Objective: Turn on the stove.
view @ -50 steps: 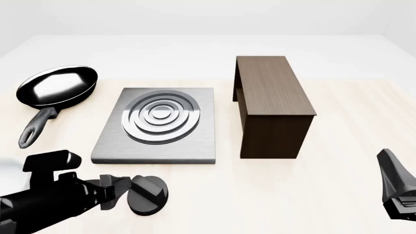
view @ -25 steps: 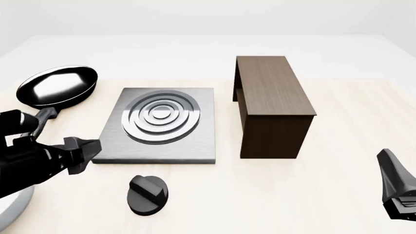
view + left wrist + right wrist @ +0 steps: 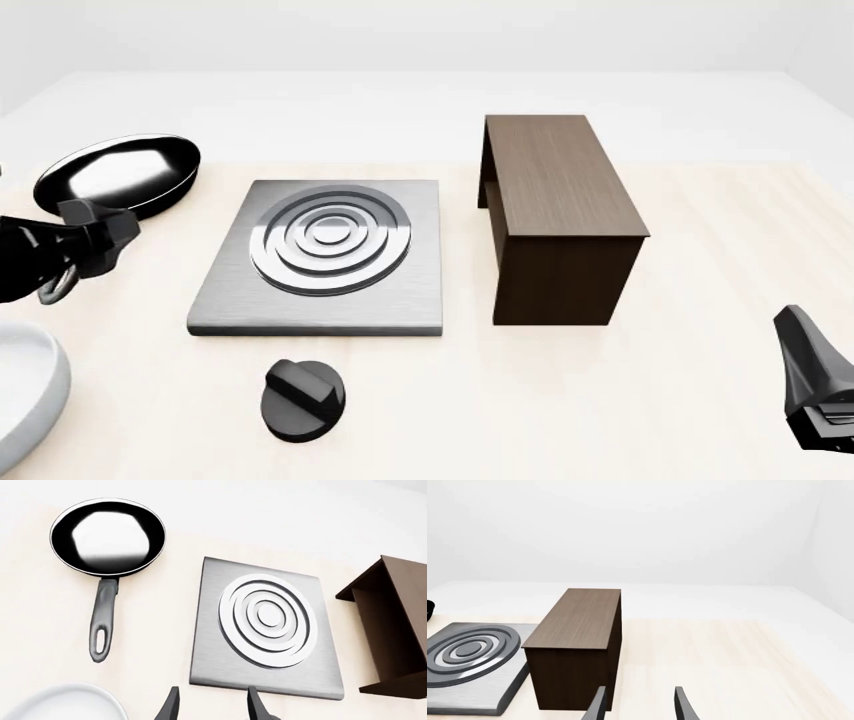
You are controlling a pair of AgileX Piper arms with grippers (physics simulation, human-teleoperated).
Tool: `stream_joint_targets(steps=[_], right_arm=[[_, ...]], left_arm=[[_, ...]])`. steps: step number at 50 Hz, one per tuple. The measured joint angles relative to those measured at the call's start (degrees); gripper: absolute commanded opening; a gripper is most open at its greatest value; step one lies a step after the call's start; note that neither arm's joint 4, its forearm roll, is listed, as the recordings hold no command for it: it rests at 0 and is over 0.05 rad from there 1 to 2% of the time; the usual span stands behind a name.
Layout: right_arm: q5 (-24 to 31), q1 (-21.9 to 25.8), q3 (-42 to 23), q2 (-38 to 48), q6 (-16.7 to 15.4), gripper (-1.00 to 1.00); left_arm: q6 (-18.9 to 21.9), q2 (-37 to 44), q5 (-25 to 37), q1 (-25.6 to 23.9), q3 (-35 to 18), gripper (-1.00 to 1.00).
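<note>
The stove [image 3: 320, 255] is a flat grey slab with raised silver rings, lying on the table left of centre. It also shows in the left wrist view [image 3: 267, 630] and the right wrist view [image 3: 467, 665]. Its black ridged knob [image 3: 304, 400] stands alone in front of the slab, with nothing touching it. My left gripper [image 3: 110, 237] hovers at the far left over the pan's handle, well away from the knob. Its fingers [image 3: 257, 707] are apart and empty. My right gripper [image 3: 801, 345] is at the lower right, open and empty [image 3: 639, 707].
A black frying pan [image 3: 120, 175] lies left of the stove [image 3: 107, 536]. A dark brown wooden stand [image 3: 561, 200] rises right of the stove [image 3: 577, 645]. A white dish [image 3: 20, 400] sits at the near left corner [image 3: 63, 702].
My left gripper was at the knob a second ago. It has let go and swung up and to the left, toward the pan's handle. The right arm has not moved.
</note>
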Motion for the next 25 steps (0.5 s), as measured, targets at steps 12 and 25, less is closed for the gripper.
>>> stream_joint_targets(steps=[12, 25], right_arm=[[0.00, 0.00, 0.00, 0.00, 0.00, 1.00], [-0.02, 0.11, 0.00, -0.01, -0.06, 1.00]], left_arm=[[2.62, 3.57, -2.31, 4.56, -1.27, 1.00], [4.53, 6.42, -2.60, 7.69, -4.50, 1.00]])
